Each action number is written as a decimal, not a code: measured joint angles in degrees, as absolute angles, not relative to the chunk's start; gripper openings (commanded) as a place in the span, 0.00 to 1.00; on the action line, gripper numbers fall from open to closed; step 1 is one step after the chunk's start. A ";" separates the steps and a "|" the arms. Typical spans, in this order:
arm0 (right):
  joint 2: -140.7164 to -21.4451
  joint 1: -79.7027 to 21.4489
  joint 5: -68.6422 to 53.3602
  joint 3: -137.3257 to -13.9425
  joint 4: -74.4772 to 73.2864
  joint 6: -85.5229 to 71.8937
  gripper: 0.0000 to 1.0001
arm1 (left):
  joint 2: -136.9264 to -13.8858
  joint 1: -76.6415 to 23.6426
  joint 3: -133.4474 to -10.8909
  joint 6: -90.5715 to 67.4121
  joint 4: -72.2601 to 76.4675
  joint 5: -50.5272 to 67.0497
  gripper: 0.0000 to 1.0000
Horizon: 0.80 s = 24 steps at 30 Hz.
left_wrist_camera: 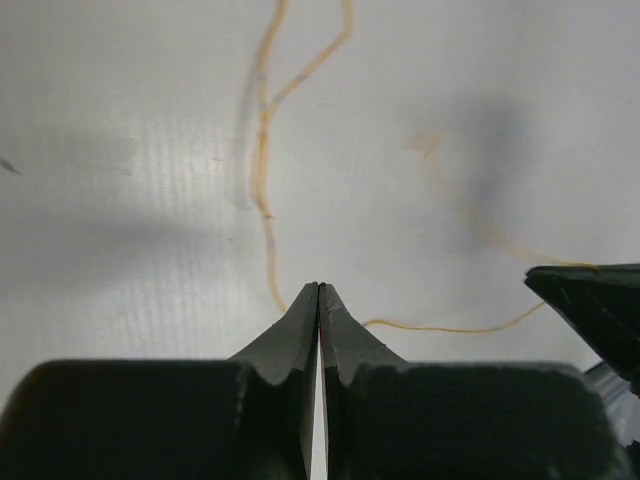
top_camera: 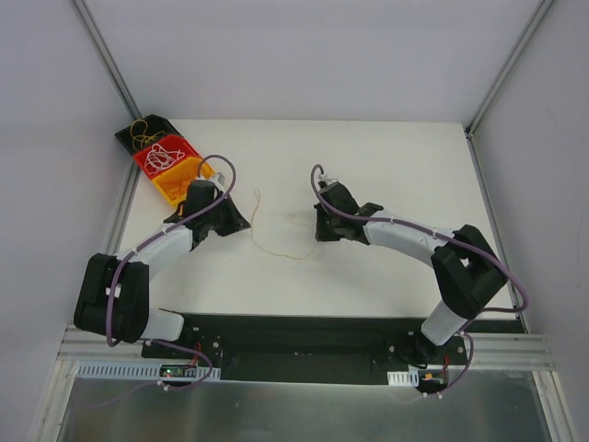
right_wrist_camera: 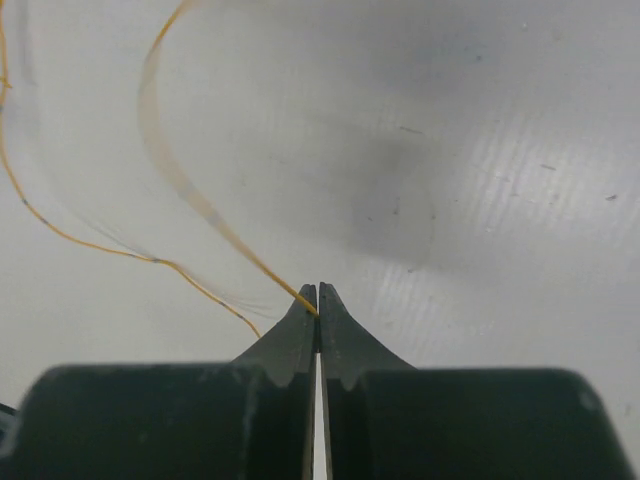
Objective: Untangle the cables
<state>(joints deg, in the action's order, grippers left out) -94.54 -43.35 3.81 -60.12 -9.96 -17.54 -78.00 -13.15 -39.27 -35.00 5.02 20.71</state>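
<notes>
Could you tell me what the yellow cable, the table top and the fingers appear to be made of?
The cable: thin, limp yellow strand, probably plastic-sheathed wire; it lies in loose curves. The table: white, matte sheet with fine ribbing, perhaps corrugated plastic. The fingers: black, matte, likely moulded or printed plastic, with stepped inner edges.

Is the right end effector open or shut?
Shut. The right end effector pinches the yellow cable; its jaws meet with the strand running into the seam.

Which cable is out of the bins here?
The pale yellow strand on the table; the white cable sits in the red bin, another yellow one in the black bin.
</notes>
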 measured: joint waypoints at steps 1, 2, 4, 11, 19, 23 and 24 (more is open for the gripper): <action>-94.54 -42.94 4.16 -60.10 -11.75 -16.71 0.00 | -78.43 -13.04 -39.27 -34.35 3.92 18.96 0.00; -94.61 -42.57 4.05 -60.12 -12.95 -15.77 0.01 | -79.02 -12.95 -39.27 -33.74 3.27 17.78 0.00; -95.07 -41.93 3.11 -60.23 -14.46 -13.87 0.01 | -80.55 -12.64 -39.31 -33.36 2.09 15.86 0.00; -97.38 -42.09 -4.86 -61.60 -15.35 -8.58 0.01 | -83.61 -13.74 -39.31 -33.87 -1.26 14.70 0.72; -97.41 -41.93 -12.99 -61.73 -13.08 -4.34 0.00 | -79.22 -16.47 -37.26 -38.61 0.82 17.93 0.99; -98.02 -41.80 -16.03 -62.74 -12.69 -2.85 0.00 | -79.18 -16.47 -36.69 -42.00 3.33 20.47 0.99; -98.24 -41.74 -16.53 -62.92 -12.40 -2.63 0.01 | -79.92 -16.47 -36.71 -43.35 4.56 21.37 0.99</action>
<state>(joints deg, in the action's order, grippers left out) -98.24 -41.74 -16.53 -62.92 -12.40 -2.63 -79.92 -16.47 -36.71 -43.35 4.56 21.37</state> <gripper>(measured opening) 0.011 0.990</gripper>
